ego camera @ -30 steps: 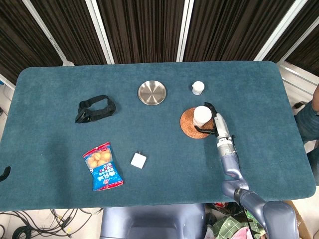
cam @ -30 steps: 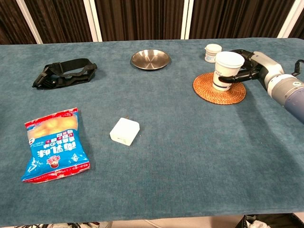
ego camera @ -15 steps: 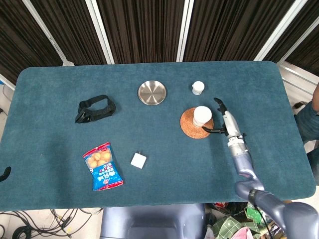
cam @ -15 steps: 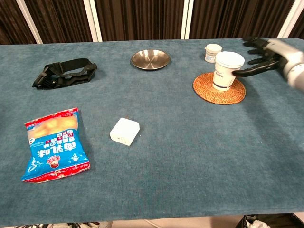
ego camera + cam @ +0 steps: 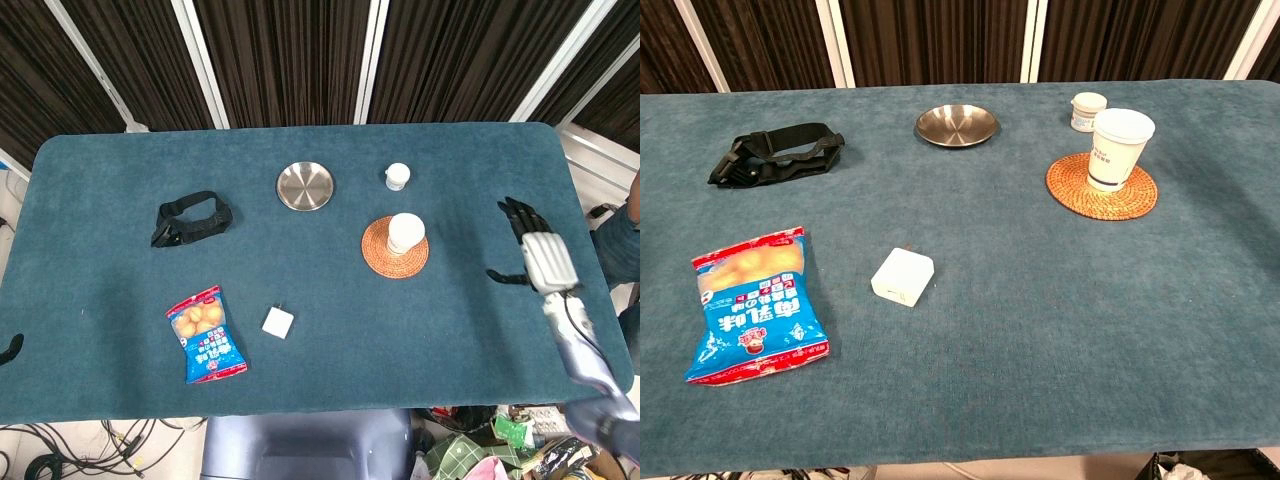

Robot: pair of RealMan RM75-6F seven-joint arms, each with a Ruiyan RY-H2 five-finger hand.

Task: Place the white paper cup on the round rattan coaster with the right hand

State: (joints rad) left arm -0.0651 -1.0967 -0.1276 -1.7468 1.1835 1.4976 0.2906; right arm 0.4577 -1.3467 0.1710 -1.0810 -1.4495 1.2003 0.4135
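Observation:
The white paper cup (image 5: 404, 233) (image 5: 1118, 148) stands upright on the round rattan coaster (image 5: 384, 258) (image 5: 1080, 190), right of the table's middle. Nothing touches it. My right hand (image 5: 534, 252) hovers near the table's right edge in the head view, well to the right of the cup, its fingers spread and holding nothing. The chest view does not show that hand. A dark tip at the head view's lower left edge (image 5: 10, 347) may be my left hand; its fingers cannot be made out.
A small white pot (image 5: 398, 176) (image 5: 1088, 110) sits just behind the coaster. A steel dish (image 5: 306, 186) (image 5: 957, 124) lies at the back middle, a black strap (image 5: 190, 219) (image 5: 775, 152) at the left. A snack bag (image 5: 207, 334) (image 5: 753, 303) and a white square block (image 5: 278, 322) (image 5: 904, 275) lie toward the front.
My right hand let go of the cup, which stays upright on the coaster, and drew away to the right toward the table edge, leaving the chest view.

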